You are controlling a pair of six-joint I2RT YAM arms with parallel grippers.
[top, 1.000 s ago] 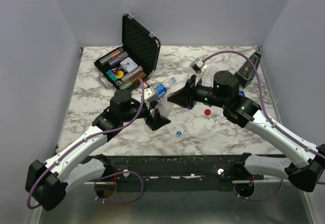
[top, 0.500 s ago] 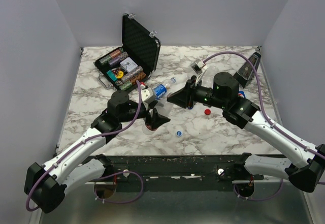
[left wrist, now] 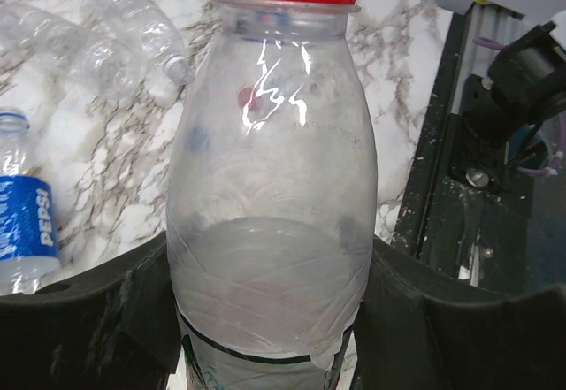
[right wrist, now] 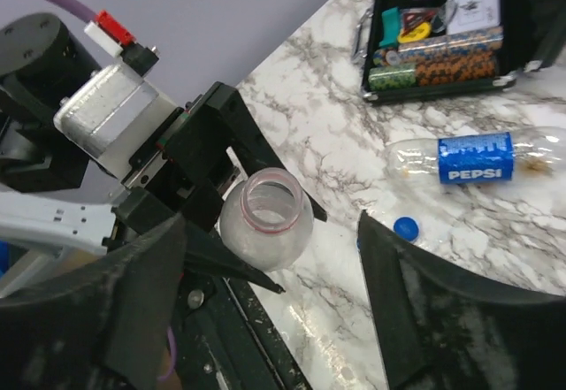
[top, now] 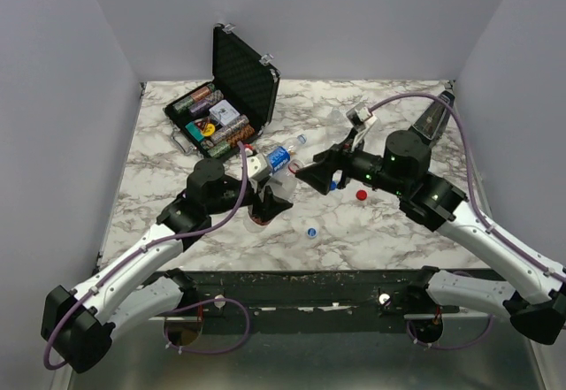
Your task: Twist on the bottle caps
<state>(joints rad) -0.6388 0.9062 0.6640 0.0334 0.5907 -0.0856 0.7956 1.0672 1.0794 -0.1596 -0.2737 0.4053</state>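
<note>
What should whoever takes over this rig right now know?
Left gripper: closed on the upright clear bottle.
Right gripper: open, empty, facing that bottle.
Caps: red cap and blue cap lie loose on the table.
Done: no cap visibly screwed on; from the right wrist, the held bottle's mouth looks open.
Left: pick up a cap with the right gripper and screw it on.

The marble-patterned tabletop [top: 155, 156] is white veined with grey. A clear plastic bottle [left wrist: 270, 187] has a red rim, the clear Pepsi bottle [right wrist: 475, 158] a blue label lettered white. One small round plastic cap [right wrist: 405, 226] is blue, another cap [top: 361, 195] red.
</note>
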